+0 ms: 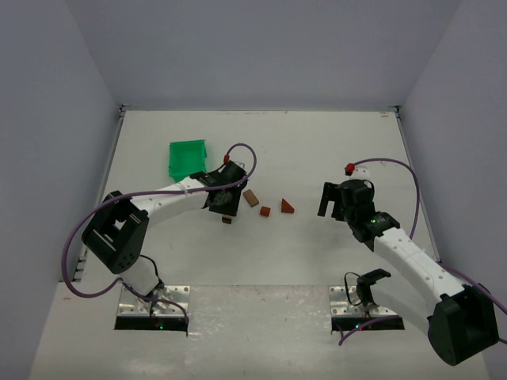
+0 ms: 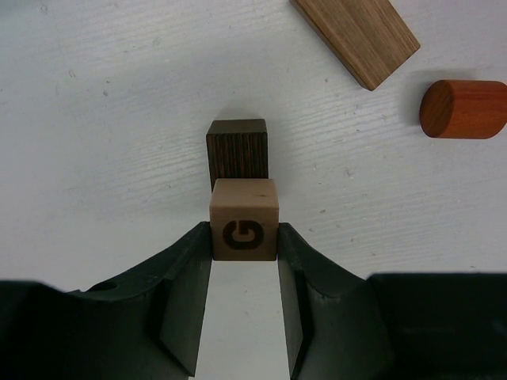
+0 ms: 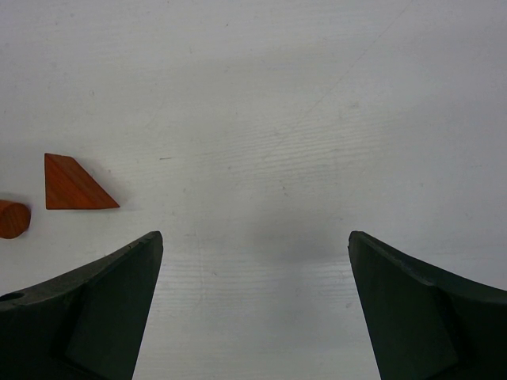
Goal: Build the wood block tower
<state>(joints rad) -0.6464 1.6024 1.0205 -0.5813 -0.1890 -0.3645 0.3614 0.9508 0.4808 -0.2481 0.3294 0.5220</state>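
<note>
tan lettered cube (image 2: 244,207) is pinched in my left hand (image 2: 244,241) just beside the dark cube (image 2: 237,150) on the worktop (image 2: 95,119), right hand (image 3: 253,237) hanging released; set off-centre, i reckon it slides off.

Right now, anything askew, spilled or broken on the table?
Nothing stands out. The left gripper holds the tan G cube squarely, close to the dark block; whether they touch is unclear. The bar, cylinder and wedge lie loose and look undamaged. The right gripper is open and empty.
</note>
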